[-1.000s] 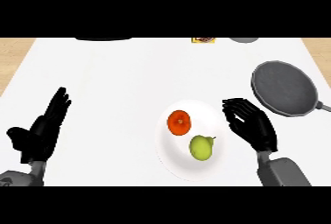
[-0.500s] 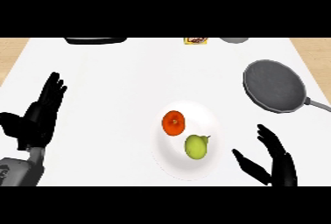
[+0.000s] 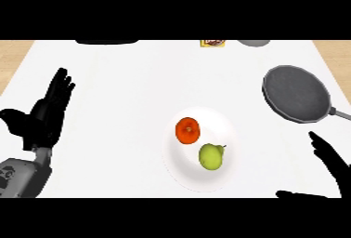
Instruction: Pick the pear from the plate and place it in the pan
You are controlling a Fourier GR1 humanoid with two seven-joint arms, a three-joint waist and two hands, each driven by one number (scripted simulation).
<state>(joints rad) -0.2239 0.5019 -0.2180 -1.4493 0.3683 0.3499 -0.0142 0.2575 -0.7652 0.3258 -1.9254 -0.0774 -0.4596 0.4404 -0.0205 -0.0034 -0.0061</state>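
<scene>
Right hand (image 3: 332,162) low at the lower right, fingers spread, holding nothing, well apart from the pear (image 3: 211,156). Pear on the white plate (image 3: 223,125) beside a tomato (image 3: 188,130). Pan (image 3: 297,94) upper right on the bench (image 3: 137,83). Left hand (image 3: 47,111) open at left, resting.

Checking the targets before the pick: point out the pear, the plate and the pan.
pear (image 3: 211,156), head view, middle of its green body.
plate (image 3: 203,185), head view, bare white rim nearest the robot.
pan (image 3: 297,94), head view, centre of its dark grey base.
</scene>
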